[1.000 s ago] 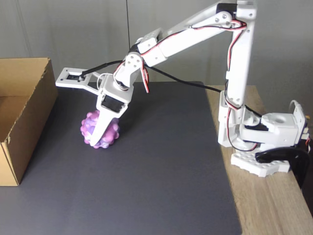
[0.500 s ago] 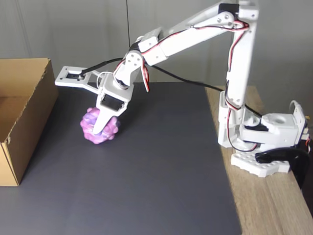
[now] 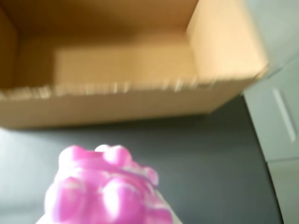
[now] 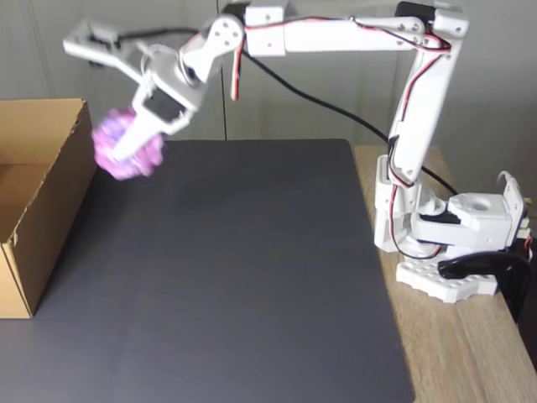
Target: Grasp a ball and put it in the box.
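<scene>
The bumpy pink and lavender ball [image 4: 126, 148] hangs in the air above the dark mat, just right of the box's near wall in the fixed view. My white gripper [image 4: 123, 153] is shut on it, one finger [image 4: 143, 126] running down its front. In the wrist view the ball [image 3: 105, 189] fills the lower left, blurred. The brown cardboard box [image 4: 42, 201] stands open at the left edge of the mat. Its wall [image 3: 117, 105] lies across the wrist view ahead of the ball, with its bare inside visible.
A dark grey mat [image 4: 243, 277] covers most of the table. The arm's white base [image 4: 449, 243] is clamped on the wooden tabletop [image 4: 470, 353] at the right. A grey wall [image 4: 319, 75] stands behind.
The gripper has lifted the ball off the mat and carried it up and left toward the box. The arm has risen high above the mat.
</scene>
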Robot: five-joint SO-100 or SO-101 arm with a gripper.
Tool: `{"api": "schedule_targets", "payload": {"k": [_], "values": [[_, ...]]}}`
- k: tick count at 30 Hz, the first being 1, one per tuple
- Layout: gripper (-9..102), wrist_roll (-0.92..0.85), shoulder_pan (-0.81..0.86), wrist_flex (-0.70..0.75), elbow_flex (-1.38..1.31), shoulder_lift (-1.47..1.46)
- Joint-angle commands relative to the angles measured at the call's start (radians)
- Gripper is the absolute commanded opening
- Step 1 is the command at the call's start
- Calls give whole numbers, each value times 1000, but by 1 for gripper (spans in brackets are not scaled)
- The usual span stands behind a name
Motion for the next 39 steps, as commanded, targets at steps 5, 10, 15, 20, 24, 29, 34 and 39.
{"api": "schedule_targets", "payload": {"k": [5, 10, 15, 20, 24, 29, 34, 39], "values": [[17, -6, -15, -31, -278, -37], [17, -9, -25, -34, -482, -144], [17, -9, -44, -34, -618, -244], [17, -11, -58, -94, -719, -341], [17, -11, -64, -126, -851, -456], [17, -12, -72, -150, -1063, -634], [17, -14, -74, -150, -1239, -792], [19, -14, -77, -152, -1299, -887]]}}
